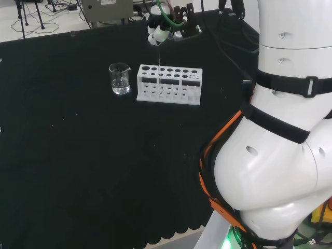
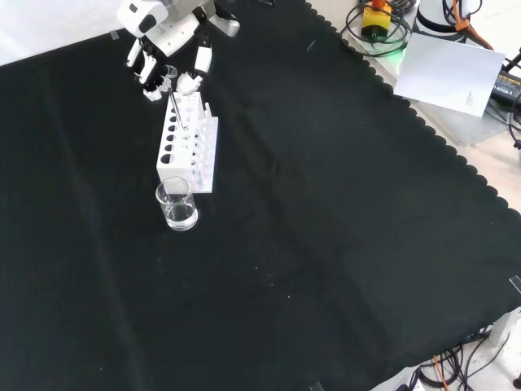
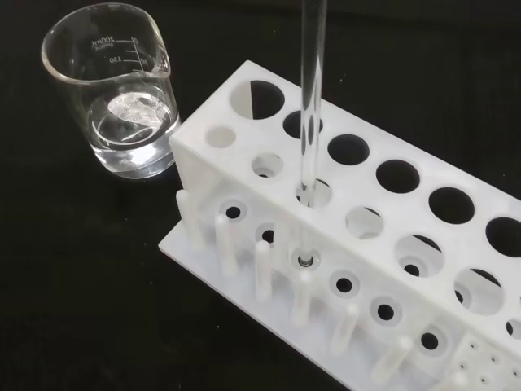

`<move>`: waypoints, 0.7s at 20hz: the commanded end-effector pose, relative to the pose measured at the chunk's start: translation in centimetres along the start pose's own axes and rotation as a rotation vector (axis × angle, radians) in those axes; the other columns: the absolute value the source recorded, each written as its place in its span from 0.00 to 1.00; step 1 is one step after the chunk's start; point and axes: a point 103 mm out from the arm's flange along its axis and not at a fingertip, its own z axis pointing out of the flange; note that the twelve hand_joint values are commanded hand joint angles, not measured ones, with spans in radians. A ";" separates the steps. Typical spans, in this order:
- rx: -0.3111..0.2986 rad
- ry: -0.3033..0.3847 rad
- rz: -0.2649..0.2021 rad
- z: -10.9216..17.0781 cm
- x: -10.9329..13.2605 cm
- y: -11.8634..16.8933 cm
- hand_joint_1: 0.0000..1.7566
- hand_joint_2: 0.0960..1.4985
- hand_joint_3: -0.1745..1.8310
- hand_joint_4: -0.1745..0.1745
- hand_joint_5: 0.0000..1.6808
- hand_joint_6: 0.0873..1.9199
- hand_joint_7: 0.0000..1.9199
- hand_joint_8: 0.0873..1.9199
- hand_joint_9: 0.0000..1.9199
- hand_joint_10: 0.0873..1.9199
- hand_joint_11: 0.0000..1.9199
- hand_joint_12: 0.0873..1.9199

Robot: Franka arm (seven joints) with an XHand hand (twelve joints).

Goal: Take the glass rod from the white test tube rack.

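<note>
The white test tube rack (image 1: 168, 84) stands on the black cloth, also seen in the front view (image 2: 189, 145) and close up in the wrist view (image 3: 391, 244). A clear glass rod (image 3: 310, 106) stands upright through one of its holes, the lower end resting in the base. In the head view the rod (image 1: 159, 56) is a thin line rising from left of the rack's middle to the hand (image 1: 161, 28). The hand (image 2: 167, 39) hangs just above the rack's far end, fingers curled down around the rod's (image 2: 177, 110) upper end.
A glass beaker (image 1: 120, 79) with a little clear liquid stands just left of the rack in the head view, nearer the camera in the front view (image 2: 177, 205), and shows in the wrist view (image 3: 114, 98). Cables and equipment lie past the cloth's far edge.
</note>
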 end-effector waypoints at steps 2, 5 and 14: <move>-0.024 -0.003 -0.009 -0.3 0.5 0.1 0.53 0.57 0.40 0.00 0.35 0.47 0.50 0.52 0.67 0.56 0.28 0.69; -0.019 -0.010 -0.010 -0.1 0.5 0.2 0.53 0.56 0.41 0.00 0.36 0.47 0.52 0.52 0.69 0.56 0.31 0.69; -0.003 0.005 0.000 0.4 -0.5 0.1 0.54 0.56 0.41 0.00 0.37 0.47 0.52 0.52 0.70 0.56 0.32 0.68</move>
